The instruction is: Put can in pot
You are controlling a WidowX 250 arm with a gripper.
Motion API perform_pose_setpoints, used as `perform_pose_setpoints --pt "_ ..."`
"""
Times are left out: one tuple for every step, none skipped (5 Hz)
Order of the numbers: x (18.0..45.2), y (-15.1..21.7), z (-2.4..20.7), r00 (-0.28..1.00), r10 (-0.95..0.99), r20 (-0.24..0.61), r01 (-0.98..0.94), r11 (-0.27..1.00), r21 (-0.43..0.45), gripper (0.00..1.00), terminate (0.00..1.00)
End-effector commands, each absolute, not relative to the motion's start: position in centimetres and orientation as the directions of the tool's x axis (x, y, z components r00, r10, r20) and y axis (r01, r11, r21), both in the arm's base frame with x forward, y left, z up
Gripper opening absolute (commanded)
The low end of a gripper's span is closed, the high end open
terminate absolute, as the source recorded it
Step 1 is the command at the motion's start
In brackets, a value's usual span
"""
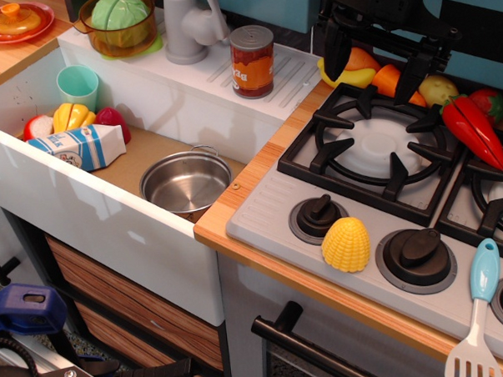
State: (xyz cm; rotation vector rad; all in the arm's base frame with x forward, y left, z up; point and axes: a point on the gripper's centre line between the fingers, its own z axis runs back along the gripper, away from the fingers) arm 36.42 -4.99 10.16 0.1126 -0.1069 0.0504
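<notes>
The can [253, 61] has an orange-red label with white print and a grey top. It stands upright on the white ledge behind the sink, right of the grey faucet. The shiny steel pot [185, 181] sits empty in the sink's front right corner, below and left of the can. My black gripper [373, 65] hangs open over the back of the stove, to the right of the can and apart from it. Its two fingers point down, and toy fruit shows between them. It holds nothing.
An amber pot with green cabbage [119, 23] stands at the back left. The sink [110, 207] holds a teal cup [78, 86], a milk carton [78, 147] and toy fruit. On the stove [383, 149] lie a yellow corn piece [347, 244], a red pepper [473, 130] and a blue-handled spatula [478, 312].
</notes>
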Motion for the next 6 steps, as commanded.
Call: perform_pose_setpoints --pt "36.4 -5.0 10.2 0.993 0.044 0.109 -0.056 0.992 0.109 1.0 0.0" --pt "37.1 -1.9 10.9 0.993 0.035 0.113 -0.053 0.986 0.16 1.0 0.0" --pt "38.8 1.0 12.2 0.989 0.016 0.15 -0.045 0.981 0.188 1.0 0.0" --pt "39.8 3.6 13.0 0.979 -0.004 0.202 -0.037 0.98 0.196 1.0 0.0" --pt "40.7 6.3 13.3 0.957 -0.023 0.289 -0.041 0.976 0.214 1.0 0.0" --pt "41.4 8.3 12.3 0.938 -0.045 0.344 -0.025 0.98 0.197 1.0 0.0"
